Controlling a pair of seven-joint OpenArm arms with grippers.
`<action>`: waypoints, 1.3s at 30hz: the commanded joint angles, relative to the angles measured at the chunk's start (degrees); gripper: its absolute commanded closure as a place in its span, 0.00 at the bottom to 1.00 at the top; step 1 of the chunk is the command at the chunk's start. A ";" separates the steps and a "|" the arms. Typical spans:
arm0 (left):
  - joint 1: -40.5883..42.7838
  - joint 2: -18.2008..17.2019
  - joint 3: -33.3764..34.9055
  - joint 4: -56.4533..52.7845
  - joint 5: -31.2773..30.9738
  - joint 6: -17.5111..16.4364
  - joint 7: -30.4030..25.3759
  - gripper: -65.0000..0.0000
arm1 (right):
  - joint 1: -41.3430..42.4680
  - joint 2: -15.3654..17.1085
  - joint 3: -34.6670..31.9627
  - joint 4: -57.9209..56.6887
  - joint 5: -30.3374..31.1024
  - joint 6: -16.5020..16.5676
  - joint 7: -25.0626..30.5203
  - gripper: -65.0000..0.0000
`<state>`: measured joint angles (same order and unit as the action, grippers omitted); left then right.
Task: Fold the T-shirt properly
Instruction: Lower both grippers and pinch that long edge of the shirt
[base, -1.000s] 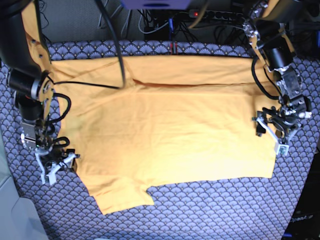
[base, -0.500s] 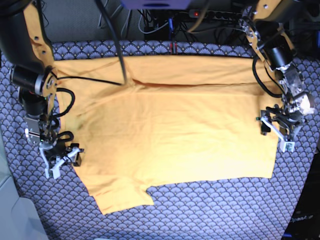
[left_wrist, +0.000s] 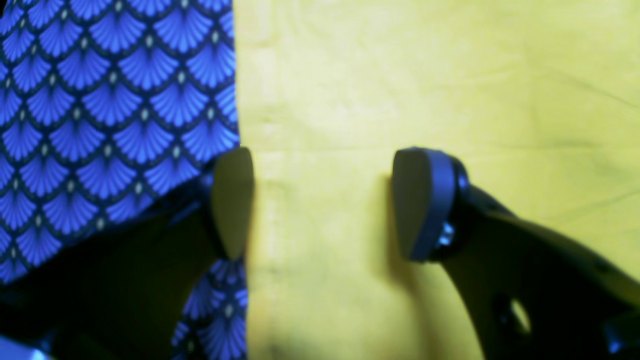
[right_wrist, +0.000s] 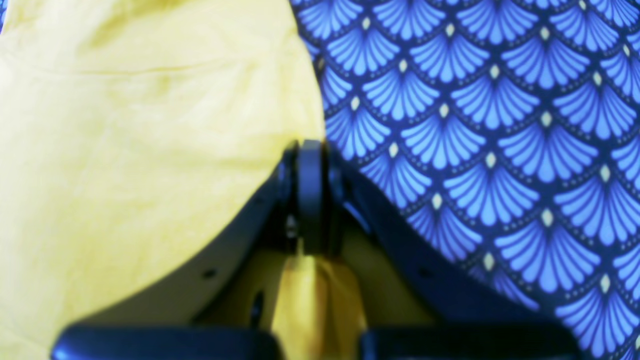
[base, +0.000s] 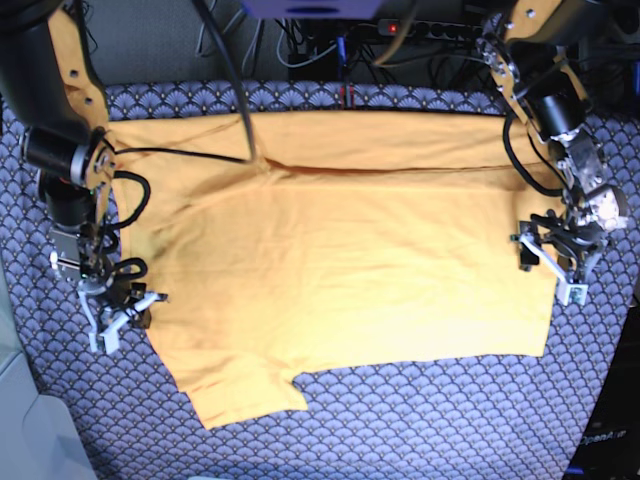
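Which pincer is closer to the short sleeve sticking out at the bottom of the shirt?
Right. The right pincer is shut on the shirt's edge just beside the sleeve. The left pincer is open over the far side hem, across the shirt.

Right gripper (right_wrist: 311, 200) clamped on the T-shirt's (right_wrist: 130, 150) edge

Looking straight down the right wrist camera: the two dark jaws are pressed together with no gap between them, and a pinched fold of yellow fabric sticks out beneath them toward the camera, bunched into a narrow ridge. The T-shirt fills the left half of the view, soft and lightly creased, with a faint seam line running across near the top. Its curved edge meets the jaws right at the grip. To the right lies the blue scallop-patterned cloth (right_wrist: 490, 150), flat, each fan shape tipped with a pale dot. The view is a little blurred up close.
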<state>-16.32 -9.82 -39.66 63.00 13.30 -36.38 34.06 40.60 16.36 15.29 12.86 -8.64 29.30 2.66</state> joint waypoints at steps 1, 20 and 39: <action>-1.93 -0.86 0.06 1.13 -0.68 0.12 -1.14 0.35 | 1.73 0.65 -0.12 0.90 -0.01 0.46 0.55 1.00; -4.91 -0.86 -0.03 0.51 -0.68 0.56 -1.67 0.35 | -5.39 0.91 -0.21 16.02 -0.19 5.12 0.38 1.00; -25.05 -5.43 0.32 -37.99 -0.07 15.68 -28.57 0.35 | -6.71 0.91 -0.30 16.10 -0.19 5.12 -0.77 1.00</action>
<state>-39.46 -14.76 -39.53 24.21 13.72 -20.78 6.37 31.88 16.49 14.96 27.99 -9.65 34.04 0.56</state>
